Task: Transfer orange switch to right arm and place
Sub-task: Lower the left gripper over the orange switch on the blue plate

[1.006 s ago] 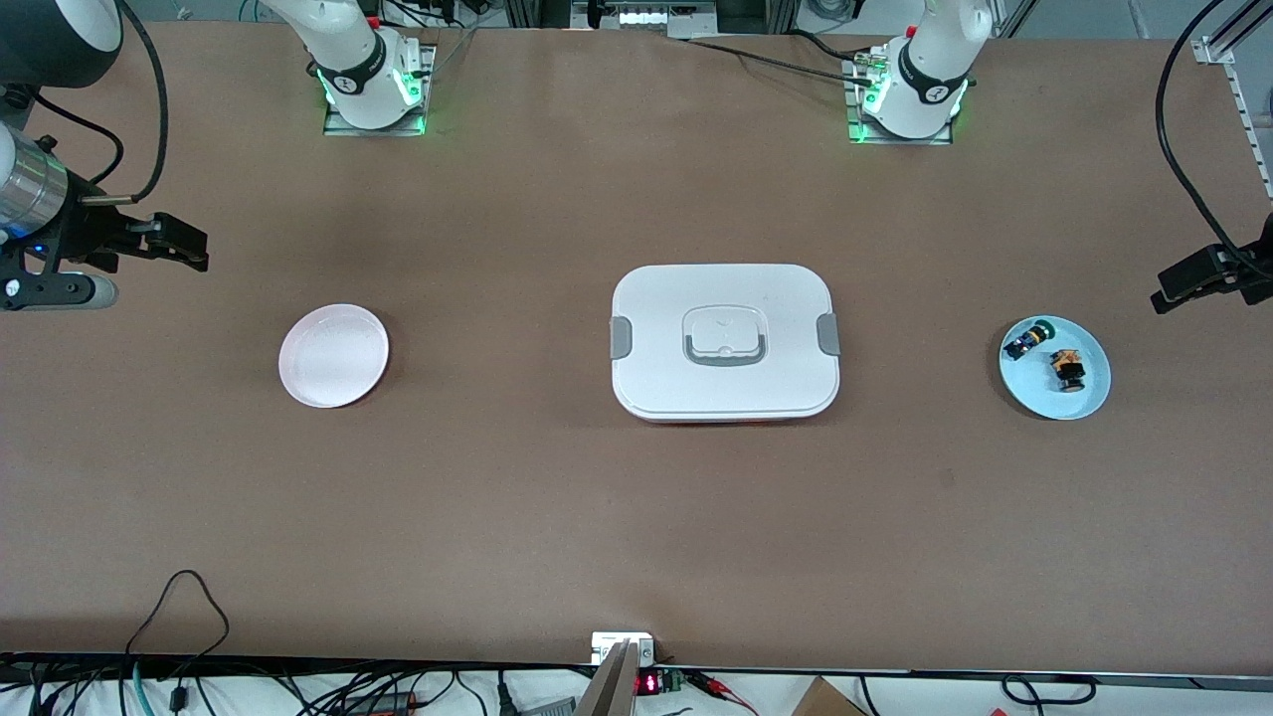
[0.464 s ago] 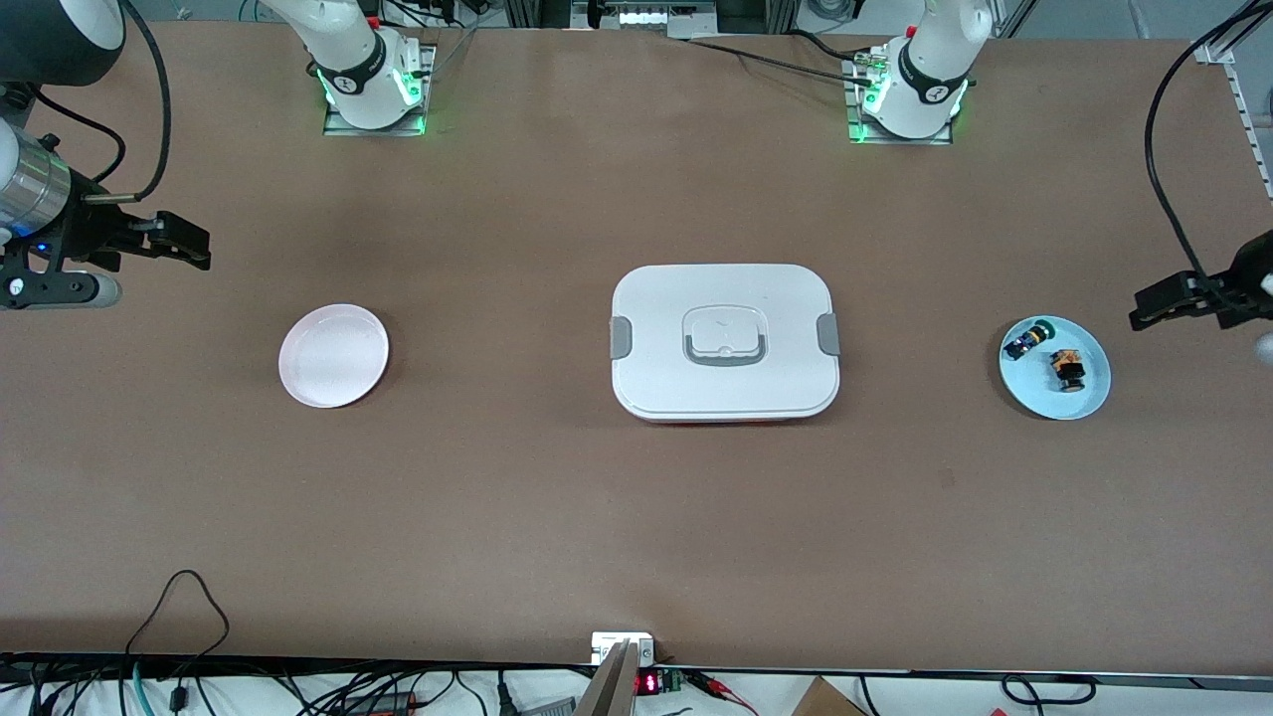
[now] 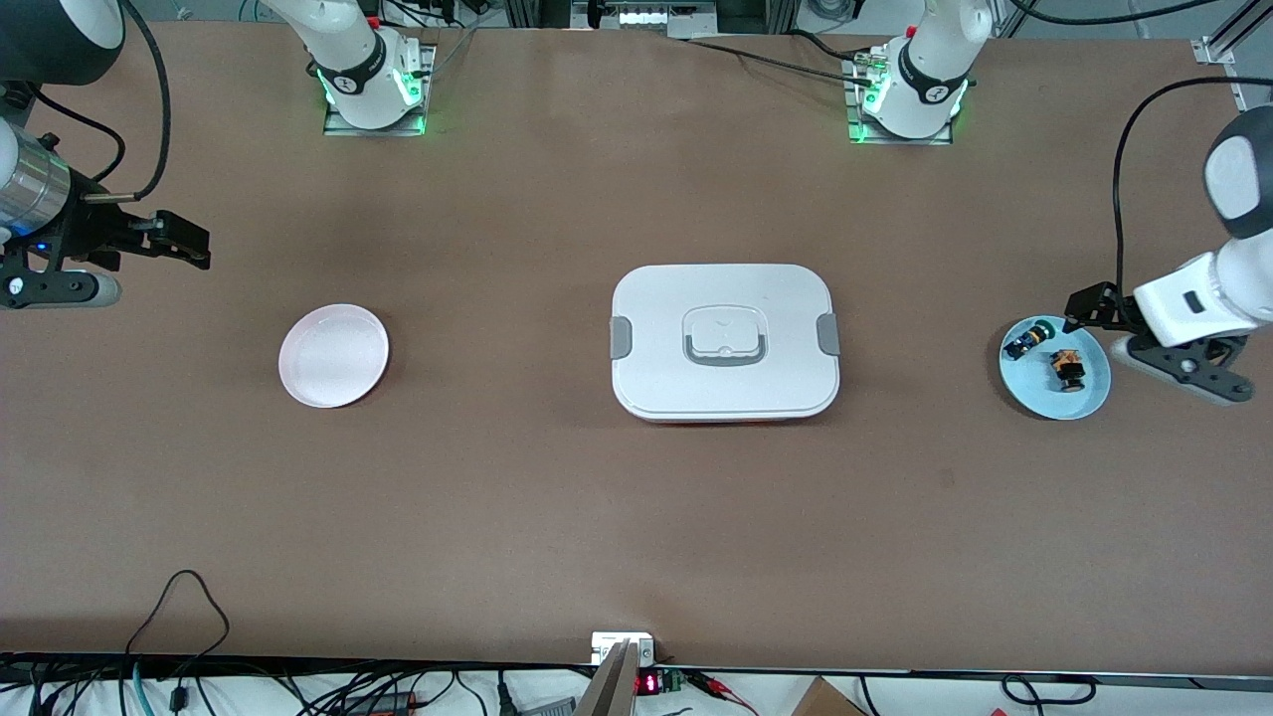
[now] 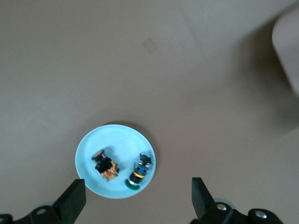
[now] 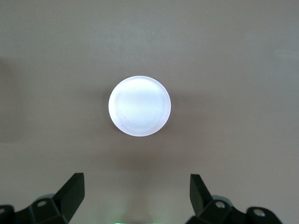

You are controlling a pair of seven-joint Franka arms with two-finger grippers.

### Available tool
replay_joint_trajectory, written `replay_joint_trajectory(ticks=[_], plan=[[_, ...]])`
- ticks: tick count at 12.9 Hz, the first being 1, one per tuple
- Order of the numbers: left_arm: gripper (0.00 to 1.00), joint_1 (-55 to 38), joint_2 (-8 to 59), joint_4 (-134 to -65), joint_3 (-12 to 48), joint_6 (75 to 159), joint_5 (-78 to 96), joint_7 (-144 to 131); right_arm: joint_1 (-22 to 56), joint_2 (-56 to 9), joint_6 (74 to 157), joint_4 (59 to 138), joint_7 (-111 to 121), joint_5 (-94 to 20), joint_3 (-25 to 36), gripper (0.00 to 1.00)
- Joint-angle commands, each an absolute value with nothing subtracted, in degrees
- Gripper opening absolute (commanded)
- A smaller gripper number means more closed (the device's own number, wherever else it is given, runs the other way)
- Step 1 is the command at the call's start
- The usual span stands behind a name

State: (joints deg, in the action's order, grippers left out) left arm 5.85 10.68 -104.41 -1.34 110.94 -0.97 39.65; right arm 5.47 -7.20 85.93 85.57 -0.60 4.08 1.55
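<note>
The orange switch (image 3: 1067, 368) lies on a light blue plate (image 3: 1084, 403) at the left arm's end of the table, beside a dark blue-and-green part (image 3: 1027, 340). My left gripper (image 3: 1144, 353) hangs open and empty over the plate's edge nearest that end. The left wrist view shows the switch (image 4: 105, 166) and the plate (image 4: 117, 140) just ahead of the open left gripper (image 4: 138, 200). My right gripper (image 3: 184, 244) waits, open and empty, in the air at the right arm's end. The right wrist view shows it (image 5: 136, 196) wide open.
A white lidded box (image 3: 724, 341) with grey clips sits at the table's middle. An empty pink plate (image 3: 333, 355) lies toward the right arm's end, and also shows in the right wrist view (image 5: 139, 106). Cables hang along the table's near edge.
My left arm has swung in from the table's end, and its gripper now hangs over the blue plate's edge. The right arm has barely moved.
</note>
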Motion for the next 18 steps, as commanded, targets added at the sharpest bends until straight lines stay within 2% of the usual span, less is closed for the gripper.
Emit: replay_joint_trajectory(ticks=[1,5,7,14,18], plan=[[1.00,8.5,9.0,-110.6,-1.1,115.4,-1.4,53.9,5.4,-5.9,85.6,86.7,-1.1,4.2,1.4,1.00],[1.00,12.9,10.2,-117.4,-1.1,126.4,-1.7,73.9,5.4,-5.9,85.5,86.7,-1.1,4.2,1.4,1.00],[1.00,15.3,11.9,-119.3,-1.2,128.8,-1.7,82.6,5.3,-5.9,85.5,86.7,-0.6,4.1,1.6,1.00],[1.00,20.2,24.1,-119.4,-1.1,138.7,-1.1,107.0,5.0,-5.0,83.4,86.4,-0.2,3.5,1.9,1.00],[1.00,21.3,26.8,-119.1,-1.1,139.8,-1.2,107.4,4.0,-4.9,83.1,85.3,0.1,-0.9,3.4,1.00]])
